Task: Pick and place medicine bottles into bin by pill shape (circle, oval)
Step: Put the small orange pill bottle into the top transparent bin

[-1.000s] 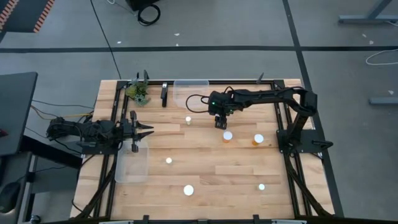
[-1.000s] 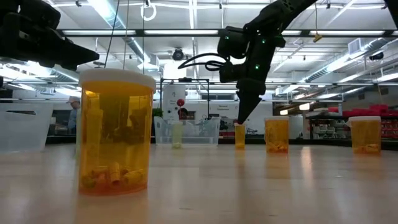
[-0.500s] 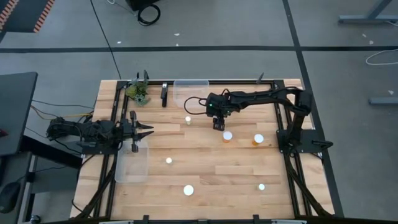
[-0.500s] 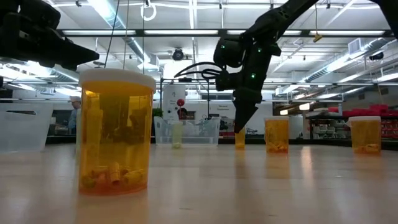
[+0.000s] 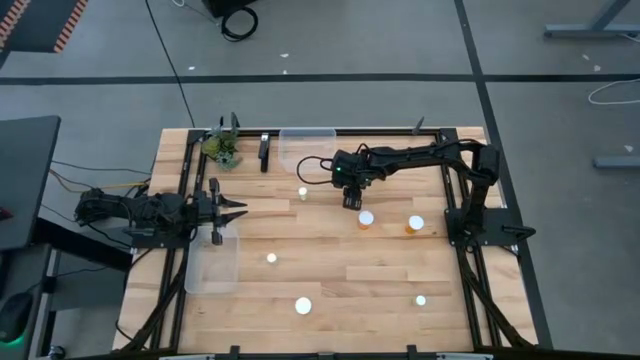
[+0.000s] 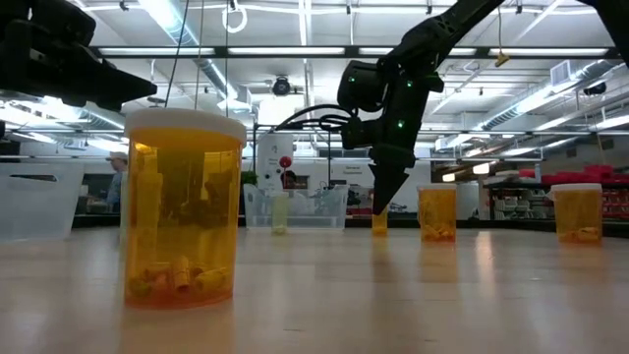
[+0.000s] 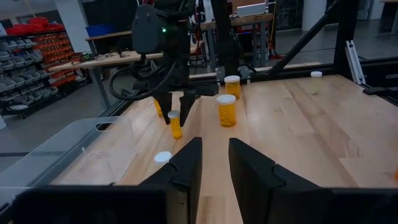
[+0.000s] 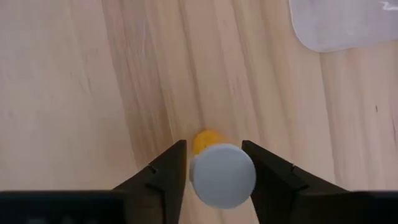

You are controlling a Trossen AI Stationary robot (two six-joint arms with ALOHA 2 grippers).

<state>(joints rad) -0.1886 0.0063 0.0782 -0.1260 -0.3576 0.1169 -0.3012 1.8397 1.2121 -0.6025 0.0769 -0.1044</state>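
Note:
Several amber medicine bottles with white caps stand upright on the wooden table (image 5: 330,270): (image 5: 302,193), (image 5: 366,218), (image 5: 416,223), (image 5: 271,258), (image 5: 303,306). My right gripper (image 5: 350,203) is down over a small bottle (image 8: 222,174) at the table's middle, and is shut on it. That bottle also shows in the left wrist view (image 7: 176,126). At the left edge my left gripper (image 7: 215,146) points level, open by a narrow gap, with nothing between its fingers. My right gripper pinches the small bottle just below its round white cap (image 8: 198,177), one finger (image 8: 171,171) on each side. The fingers come steeply from above, pointing down. The bottle stands upright with its base on the table (image 7: 176,134).
A clear bin (image 5: 307,150) sits at the far edge, just beyond my right gripper. Another clear bin (image 5: 212,262) lies at the left, by my left gripper. A small green plant (image 5: 222,148) is at the far left corner. A large bottle (image 6: 184,211) stands close to the low camera.
My right gripper has come down onto the small bottle. Its fingertips now reach the bottle's top, where a second ago they hung above it. The bottle has stayed in place.

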